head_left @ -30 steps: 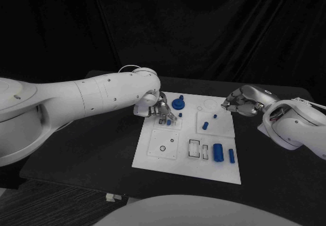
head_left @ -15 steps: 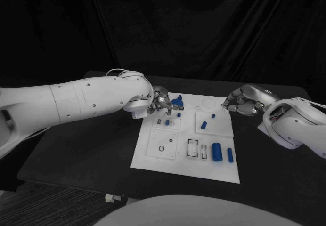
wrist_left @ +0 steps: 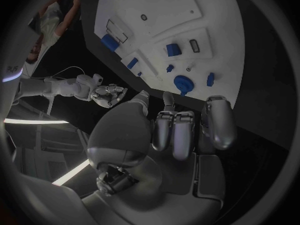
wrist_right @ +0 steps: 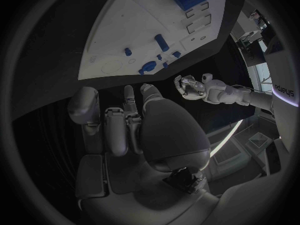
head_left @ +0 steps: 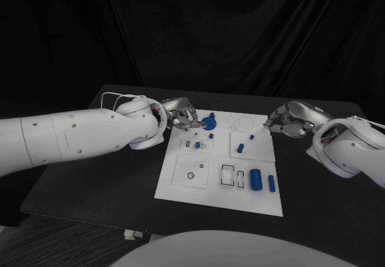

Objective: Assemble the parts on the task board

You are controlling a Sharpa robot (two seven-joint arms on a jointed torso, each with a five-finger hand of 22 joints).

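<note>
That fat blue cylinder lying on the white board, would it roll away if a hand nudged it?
Probably, if pushed from its long side: the cylinder lies flat on the smooth board and its sides look round. It looks like solid, stiff plastic, so it should not bend. The smaller blue piece beside it might stop it.

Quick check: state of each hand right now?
Left hand: fingers curled in, holding nothing, at the board's far left corner.
Right hand: fingers curled in, holding nothing.

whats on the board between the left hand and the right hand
In the head view, between the left hand and the right hand: the blue knob part, a ring outline and a small blue peg.
</note>
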